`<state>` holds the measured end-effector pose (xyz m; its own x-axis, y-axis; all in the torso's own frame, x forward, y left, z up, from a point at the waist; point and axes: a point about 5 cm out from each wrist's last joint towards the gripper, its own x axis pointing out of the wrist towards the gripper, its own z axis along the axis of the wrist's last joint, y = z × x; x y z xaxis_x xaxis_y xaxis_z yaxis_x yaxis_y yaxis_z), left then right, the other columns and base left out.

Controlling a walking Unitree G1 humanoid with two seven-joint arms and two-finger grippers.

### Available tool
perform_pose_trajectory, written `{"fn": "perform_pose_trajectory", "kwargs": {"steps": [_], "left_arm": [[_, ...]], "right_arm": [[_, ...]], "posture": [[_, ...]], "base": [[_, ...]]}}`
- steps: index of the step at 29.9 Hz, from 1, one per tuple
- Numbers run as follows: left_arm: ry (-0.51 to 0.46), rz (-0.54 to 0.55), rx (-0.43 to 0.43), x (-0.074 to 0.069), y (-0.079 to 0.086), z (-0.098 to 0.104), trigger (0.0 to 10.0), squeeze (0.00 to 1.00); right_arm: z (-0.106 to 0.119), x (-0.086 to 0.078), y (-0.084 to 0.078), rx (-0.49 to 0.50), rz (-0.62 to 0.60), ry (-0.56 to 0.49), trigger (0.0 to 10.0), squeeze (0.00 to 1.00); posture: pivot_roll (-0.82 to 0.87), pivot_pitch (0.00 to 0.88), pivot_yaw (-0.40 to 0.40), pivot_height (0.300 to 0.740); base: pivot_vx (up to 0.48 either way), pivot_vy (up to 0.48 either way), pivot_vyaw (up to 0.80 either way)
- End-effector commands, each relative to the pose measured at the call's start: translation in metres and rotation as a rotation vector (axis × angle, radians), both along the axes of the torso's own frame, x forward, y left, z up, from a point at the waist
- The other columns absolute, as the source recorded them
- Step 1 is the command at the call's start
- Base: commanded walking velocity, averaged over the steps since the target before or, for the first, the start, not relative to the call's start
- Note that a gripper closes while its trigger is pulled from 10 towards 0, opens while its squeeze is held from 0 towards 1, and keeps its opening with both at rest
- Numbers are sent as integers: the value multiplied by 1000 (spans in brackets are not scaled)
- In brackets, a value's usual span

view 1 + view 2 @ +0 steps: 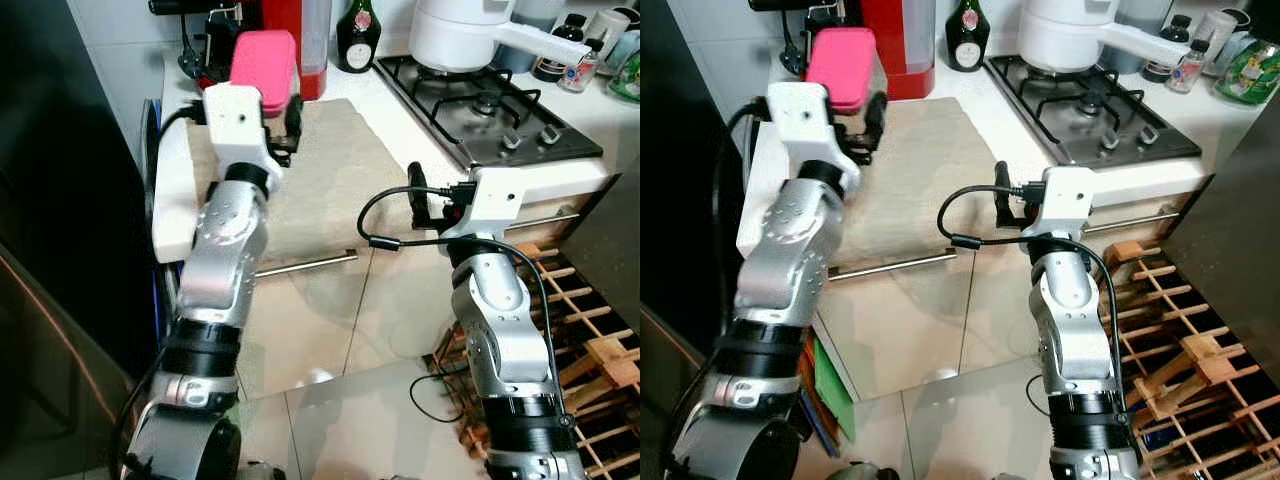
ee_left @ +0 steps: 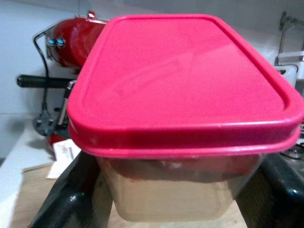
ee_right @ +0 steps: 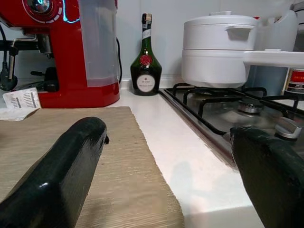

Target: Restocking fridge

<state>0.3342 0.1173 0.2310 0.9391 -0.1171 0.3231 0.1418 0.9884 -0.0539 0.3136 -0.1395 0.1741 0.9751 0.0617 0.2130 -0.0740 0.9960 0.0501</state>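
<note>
A clear food container with a pink lid (image 2: 185, 80) sits between the two black fingers (image 2: 71, 199) of my left gripper (image 1: 275, 118), which is shut on its clear body. It is held over the back left of the wooden board (image 1: 335, 170), in front of the red coffee machine (image 3: 71, 52). My right gripper (image 3: 166, 190) is open and holds nothing. It hovers at the counter's front edge, between the board and the gas hob (image 1: 490, 110).
A green bottle (image 1: 357, 35) and a white pot (image 1: 460, 30) stand at the back of the counter. Several bottles (image 1: 580, 65) crowd the back right. A dark tall surface (image 1: 60, 200) rises at my left. A wooden rack (image 1: 590, 330) lies low on the right. A steel drawer handle (image 1: 305, 264) runs below the counter.
</note>
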Motion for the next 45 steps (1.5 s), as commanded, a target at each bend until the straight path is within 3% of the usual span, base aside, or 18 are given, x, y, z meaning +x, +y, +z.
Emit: {"fn": "perform_pose_trajectory", "kwargs": {"steps": [1, 5, 6, 7, 8, 18, 45], "left_arm": [[-26, -5, 15, -9, 8, 1, 0, 0], [-22, -1, 77, -25, 18, -12, 0, 0], [18, 28, 81, -29, 22, -20, 9176, 0], [18, 28, 81, -29, 22, -20, 9176, 0], [44, 50, 71, -30, 25, -25, 10000, 0], [61, 68, 101, -24, 21, -29, 10000, 0], [93, 77, 102, -19, 13, -33, 10000, 0]], "right_arm": [[-1, 1, -2, 4, -4, 3, 10000, 0], [-1, 0, -4, 3, -6, -6, 10000, 0], [0, 0, -3, 3, -4, -13, 10000, 0], [0, 0, -3, 3, -4, -13, 10000, 0], [0, 1, -3, 4, -2, -16, 10000, 0], [2, 4, -1, -4, 8, -27, 10000, 0], [-9, 6, 5, -38, 34, 28, 10000, 0]], "posture": [[-90, 0, 16, 740], [-76, 0, 6, 740], [-72, 0, 3, 740], [-72, 0, 3, 740], [-67, 0, -2, 740], [-77, 0, -4, 740], [-87, 0, -6, 740]], "base": [[0, 0, 0], [0, 0, 0], [0, 0, 0], [0, 0, 0], [0, 0, 0], [0, 0, 0], [-353, 0, 0]]}}
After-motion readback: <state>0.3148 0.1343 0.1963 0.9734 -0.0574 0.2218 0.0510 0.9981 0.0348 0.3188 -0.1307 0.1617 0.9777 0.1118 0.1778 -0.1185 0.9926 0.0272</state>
